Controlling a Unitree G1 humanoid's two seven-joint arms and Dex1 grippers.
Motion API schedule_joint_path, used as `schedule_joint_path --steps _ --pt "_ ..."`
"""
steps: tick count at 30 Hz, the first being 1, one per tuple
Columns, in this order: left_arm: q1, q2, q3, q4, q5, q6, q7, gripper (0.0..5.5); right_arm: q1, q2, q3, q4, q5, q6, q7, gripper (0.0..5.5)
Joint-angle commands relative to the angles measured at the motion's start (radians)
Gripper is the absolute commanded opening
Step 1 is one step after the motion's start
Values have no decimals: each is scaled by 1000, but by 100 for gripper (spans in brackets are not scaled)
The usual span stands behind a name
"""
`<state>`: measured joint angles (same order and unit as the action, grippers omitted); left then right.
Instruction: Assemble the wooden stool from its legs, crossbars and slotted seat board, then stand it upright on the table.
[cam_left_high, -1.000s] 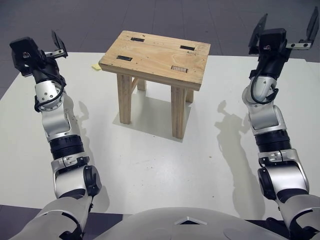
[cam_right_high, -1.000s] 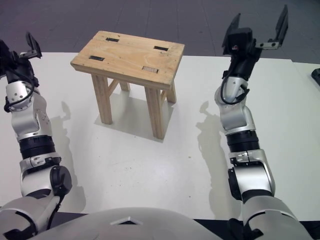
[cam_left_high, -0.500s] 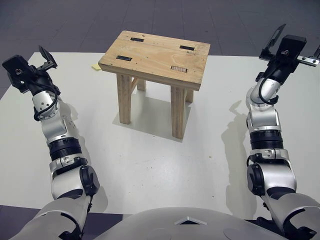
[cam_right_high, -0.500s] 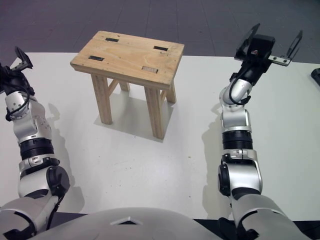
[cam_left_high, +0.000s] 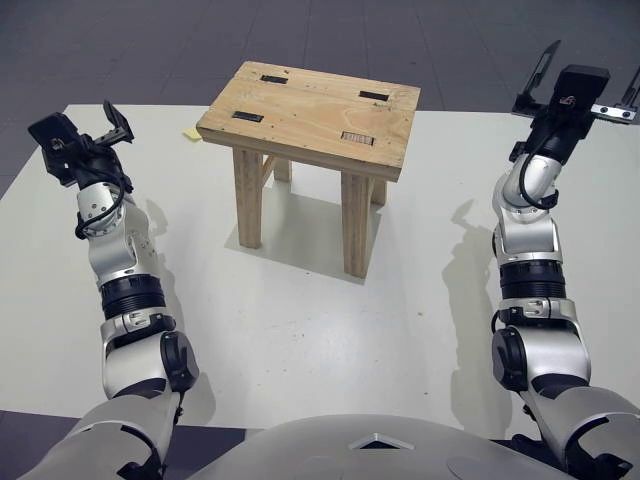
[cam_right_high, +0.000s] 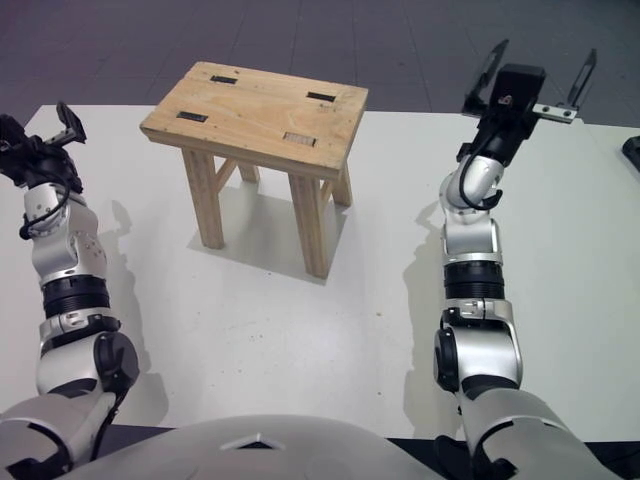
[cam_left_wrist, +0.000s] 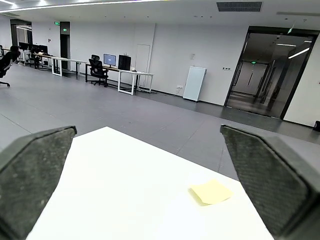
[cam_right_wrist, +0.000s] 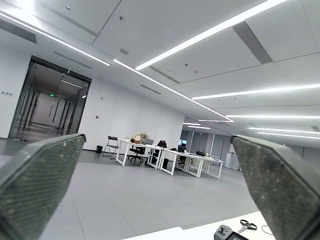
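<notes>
The wooden stool (cam_left_high: 310, 110) stood upright on the white tabletop (cam_left_high: 300, 330), all its legs down, set toward the far edge and about midway between the two arms. Its slotted seat board faced up, four dark slots showing. The far legs stood well in from the tabletop's back edge. A broad stretch of white surface lay between the near legs and the front edge.

The left gripper (cam_left_high: 115, 125) hung above the far left corner of the tabletop, well apart from the stool, its fingers (cam_left_wrist: 35, 175) spread wide around nothing. The right gripper (cam_right_high: 545, 55) was raised over the far right side, past the back edge as far as I could judge, also well apart from the stool. Its fingers (cam_right_wrist: 40, 175) were parted wide and held nothing.

A small yellow sticky note (cam_left_wrist: 211, 192) lay flat near the back edge, between the left gripper and the stool. A dark object (cam_right_high: 632, 150) sat at the right edge; I couldn't make out what it was.

Beyond the tabletop ran grey floor (cam_left_wrist: 75, 110), office desks (cam_left_wrist: 120, 75) with chairs and monitors, white walls and long ceiling lights (cam_right_wrist: 200, 40).
</notes>
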<state>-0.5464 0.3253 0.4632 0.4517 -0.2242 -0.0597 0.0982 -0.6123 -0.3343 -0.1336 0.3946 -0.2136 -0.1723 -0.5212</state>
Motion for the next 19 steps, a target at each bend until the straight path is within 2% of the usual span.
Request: schedule_joint_path --steps 1,19 --pt "11 -9 -4 -27 -11 17 7 536 -3 -7 -25 -19 0 11 13 540" --pt "56 -15 -90 -107 19 81 -6 536 -13 -34 -63 -38 -4 37 70 540"
